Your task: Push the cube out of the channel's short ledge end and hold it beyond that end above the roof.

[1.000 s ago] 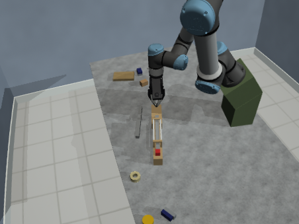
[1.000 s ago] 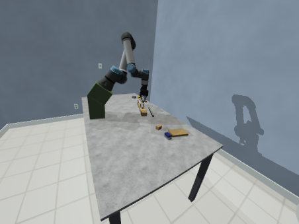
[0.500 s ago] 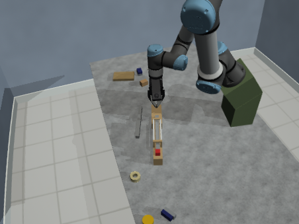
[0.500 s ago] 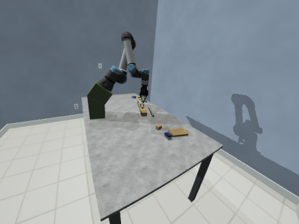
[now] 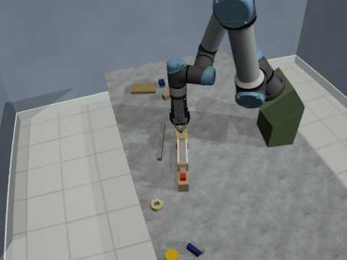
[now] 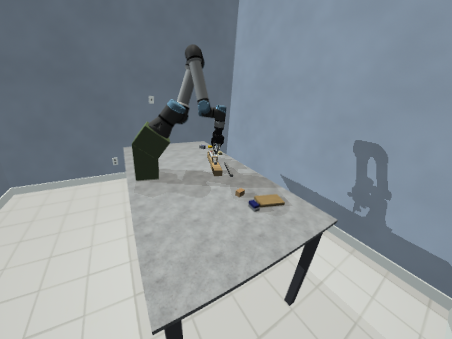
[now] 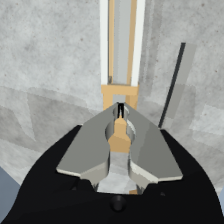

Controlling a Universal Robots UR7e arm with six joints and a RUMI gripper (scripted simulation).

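The wooden channel (image 5: 183, 187) (image 6: 217, 172) (image 7: 107, 90) has pale rails along its roof and runs lengthwise below the arm. The red cube (image 5: 183, 176) sits at its near end in the top view, on the wood beyond the roofed part. It cannot be made out in the exterior view or the wrist view. My gripper (image 5: 180, 131) (image 6: 215, 151) (image 7: 120, 104) is shut, with nothing seen between its tips. It is over the channel's other end, just outside the roofed part. Whether the tips touch the wood cannot be told.
A thin dark rod (image 5: 162, 143) (image 6: 228, 169) (image 7: 172, 82) lies beside the channel. A wooden board (image 5: 143, 88) (image 6: 270, 200), blue block (image 5: 161, 82) (image 6: 254, 204) and small brown block (image 5: 166, 96) (image 6: 240, 192) lie behind the gripper. A ring (image 5: 156, 209), yellow disc (image 5: 171, 255) and blue piece (image 5: 193, 249) lie beyond the cube's end.
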